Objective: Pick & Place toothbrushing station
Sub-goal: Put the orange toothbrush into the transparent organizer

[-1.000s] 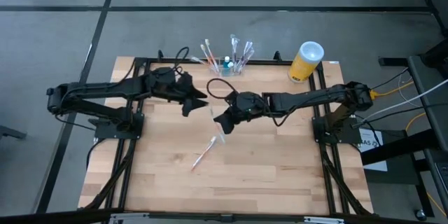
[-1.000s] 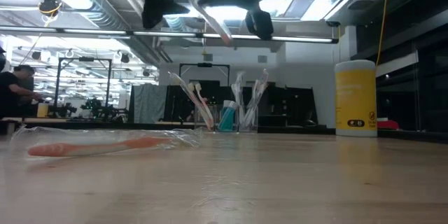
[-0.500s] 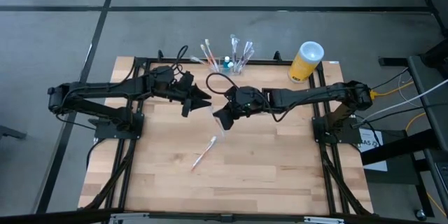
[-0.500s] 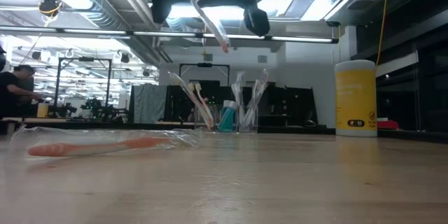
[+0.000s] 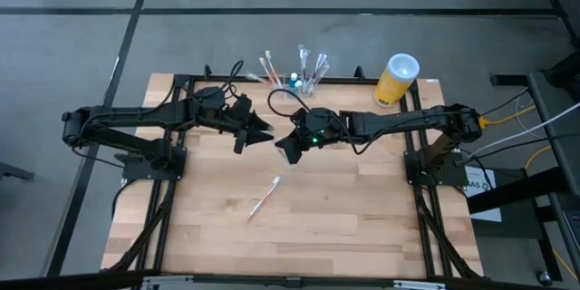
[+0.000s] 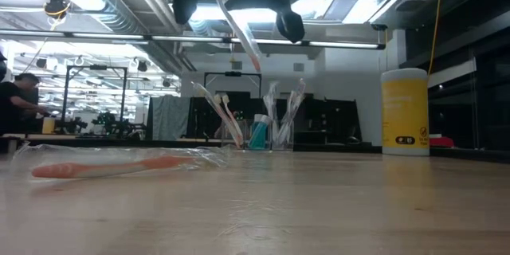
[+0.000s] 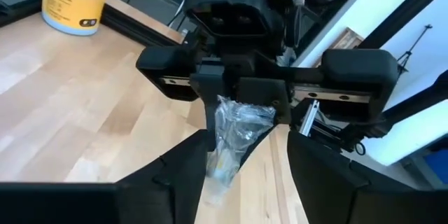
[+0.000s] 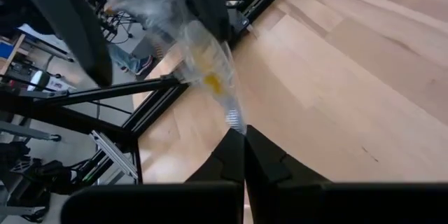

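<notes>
Toothbrushing station point(image 5: 294, 82): one clear holder, standing at the far edge of the bench point(image 5: 344, 208), midway along it.
In the station: several wrapped brushes leaning outward, plus one blue-green tube point(image 6: 259, 131); exact brush count hard to tell from here.
Wrapped toothbrushes outside it: two. One point(image 5: 265, 197) lies flat on the bench, orange handle inside its crinkly wrapper, well apart from the station.
Second toothbrush point(image 6: 237, 28): up in the air, tilted, between the two arms.
Right pincer point(image 5: 287, 150): clamped shut on that airborne toothbrush's wrapper, above mid-bench.
Left pincer point(image 5: 260, 130): fingers spread wide either side of the same wrapper; can't tell if they touch it.
Yellow canister point(image 5: 396, 79): one, white top, at the far right corner, near the station but not touching.
In the way: both arms crowd the space just in front of the station.
Background: a person point(image 6: 14, 100) sits far off in the room.
</notes>
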`<state>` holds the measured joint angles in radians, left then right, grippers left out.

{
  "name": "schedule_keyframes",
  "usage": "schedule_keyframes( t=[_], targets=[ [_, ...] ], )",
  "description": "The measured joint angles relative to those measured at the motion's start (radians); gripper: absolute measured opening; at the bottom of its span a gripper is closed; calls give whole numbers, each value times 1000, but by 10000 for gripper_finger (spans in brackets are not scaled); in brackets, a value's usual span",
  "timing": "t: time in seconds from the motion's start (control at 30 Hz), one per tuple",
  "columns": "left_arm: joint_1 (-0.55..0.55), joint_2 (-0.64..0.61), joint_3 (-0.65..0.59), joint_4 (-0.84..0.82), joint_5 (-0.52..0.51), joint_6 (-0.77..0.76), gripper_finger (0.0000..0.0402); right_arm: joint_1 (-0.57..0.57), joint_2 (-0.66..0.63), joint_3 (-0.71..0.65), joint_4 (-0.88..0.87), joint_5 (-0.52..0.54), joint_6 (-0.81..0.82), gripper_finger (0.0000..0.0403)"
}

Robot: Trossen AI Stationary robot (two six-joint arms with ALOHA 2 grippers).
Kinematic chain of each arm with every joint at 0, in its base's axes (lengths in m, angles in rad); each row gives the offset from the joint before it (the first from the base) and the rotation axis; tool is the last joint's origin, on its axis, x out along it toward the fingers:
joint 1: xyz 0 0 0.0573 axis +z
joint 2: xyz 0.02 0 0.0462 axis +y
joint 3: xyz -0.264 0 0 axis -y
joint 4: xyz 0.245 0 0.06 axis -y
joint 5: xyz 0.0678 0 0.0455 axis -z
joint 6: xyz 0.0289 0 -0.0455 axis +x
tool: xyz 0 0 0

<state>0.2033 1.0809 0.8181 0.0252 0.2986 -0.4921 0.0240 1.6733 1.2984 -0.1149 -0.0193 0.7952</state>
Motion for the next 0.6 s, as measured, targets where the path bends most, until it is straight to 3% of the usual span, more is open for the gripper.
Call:
schedule_keyframes(
  t=[0.23,0.33,0.43,0.6],
  targets=[
    [9,0,0,1,-44,24,169,0,0,0,9,0,0,0],
    [16,0,0,1,-44,26,117,-1,0,0,9,0,0,0],
    [16,0,0,1,-44,33,32,-3,0,0,10,-7,0,0],
    [16,0,0,2,-60,35,3,-5,1,0,36,-8,-19,0]
  ],
)
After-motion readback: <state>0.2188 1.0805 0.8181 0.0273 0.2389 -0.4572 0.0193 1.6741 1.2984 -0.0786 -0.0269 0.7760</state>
